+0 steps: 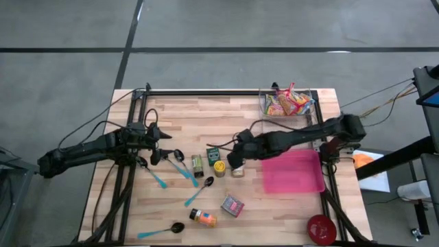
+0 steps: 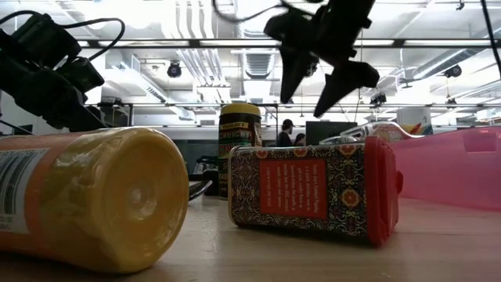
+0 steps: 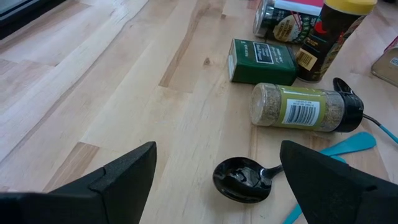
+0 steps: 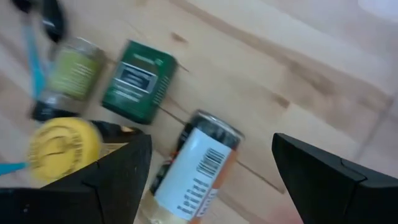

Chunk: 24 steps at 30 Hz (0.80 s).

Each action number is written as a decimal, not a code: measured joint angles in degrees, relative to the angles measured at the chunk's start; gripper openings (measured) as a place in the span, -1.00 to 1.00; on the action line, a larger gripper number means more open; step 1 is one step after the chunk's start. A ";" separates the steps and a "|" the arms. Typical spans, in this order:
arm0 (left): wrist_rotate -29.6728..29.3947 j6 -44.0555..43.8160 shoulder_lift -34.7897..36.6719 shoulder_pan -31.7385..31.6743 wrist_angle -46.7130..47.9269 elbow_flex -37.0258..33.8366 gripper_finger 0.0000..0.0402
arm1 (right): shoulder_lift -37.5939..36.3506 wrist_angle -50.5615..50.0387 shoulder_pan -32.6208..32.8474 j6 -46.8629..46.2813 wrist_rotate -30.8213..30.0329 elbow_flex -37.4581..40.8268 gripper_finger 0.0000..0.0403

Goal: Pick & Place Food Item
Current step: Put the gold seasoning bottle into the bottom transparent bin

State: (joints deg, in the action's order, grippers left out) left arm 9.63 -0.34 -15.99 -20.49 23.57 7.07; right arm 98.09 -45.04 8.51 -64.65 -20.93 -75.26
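My right gripper (image 1: pixel 233 156) hangs open above the middle of the table, slanting down, with a can lying on its side (image 4: pixel 194 167) below its fingers and no contact showing. Next to the can are a green box (image 4: pixel 139 81), a dark jar with a yellow lid (image 4: pixel 62 147) and a spice jar on its side (image 4: pixel 69 76). In the low view the right gripper (image 2: pixel 321 72) is well above the table. My left gripper (image 1: pixel 163 152) waits open at the table's left, low over a black spoon (image 3: pixel 242 180).
A pink tray (image 1: pixel 293 171) lies right of the can. A clear plastic bin of snack packets (image 1: pixel 288 103) stands at the far right and a red bowl (image 1: pixel 320 228) at the near right. An orange bottle (image 1: pixel 203 218), a patterned box (image 1: pixel 232 205) and blue-handled spoons (image 1: pixel 180 168) lie nearer.
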 joint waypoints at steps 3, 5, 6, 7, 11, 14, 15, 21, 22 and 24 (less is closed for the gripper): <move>0.02 0.00 0.00 0.02 0.01 0.00 0.72 | 2.89 -2.10 0.28 -4.38 -0.02 -1.03 0.63; 0.02 -0.01 0.00 0.01 0.03 0.00 0.72 | 4.25 -2.13 0.36 -6.16 0.00 -1.24 0.63; 0.02 -0.01 0.00 0.02 0.00 0.00 0.72 | 4.66 -2.17 0.37 -6.86 0.00 -1.25 0.63; 0.02 0.00 0.00 0.02 0.02 0.00 0.72 | 5.05 -2.15 0.37 -7.37 0.00 -1.25 0.63; 0.02 -0.02 0.00 0.02 0.03 0.00 0.72 | 6.55 -2.10 0.38 -8.97 0.04 -1.18 0.63; 0.02 -0.02 0.00 0.02 0.03 0.00 0.72 | 8.11 -2.10 0.63 -10.27 0.07 -1.14 0.63; 0.01 -0.01 0.00 0.01 0.00 0.00 0.72 | 8.65 -2.01 0.65 -10.80 0.14 -1.12 0.63; 0.02 -0.01 0.00 0.02 0.02 0.00 0.72 | 11.46 0.21 0.63 -11.64 0.20 -1.10 0.63; 0.00 -0.01 0.01 0.00 0.02 0.00 0.72 | 11.86 0.42 0.63 -11.64 0.20 -1.10 0.63; 0.02 0.00 -0.01 0.02 0.01 0.00 0.72 | 12.83 0.95 0.63 -11.87 0.15 -1.10 0.63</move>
State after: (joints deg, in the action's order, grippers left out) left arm 9.65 -0.34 -16.00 -20.47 23.58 7.07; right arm 110.92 -44.09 9.15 -76.51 -20.78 -76.36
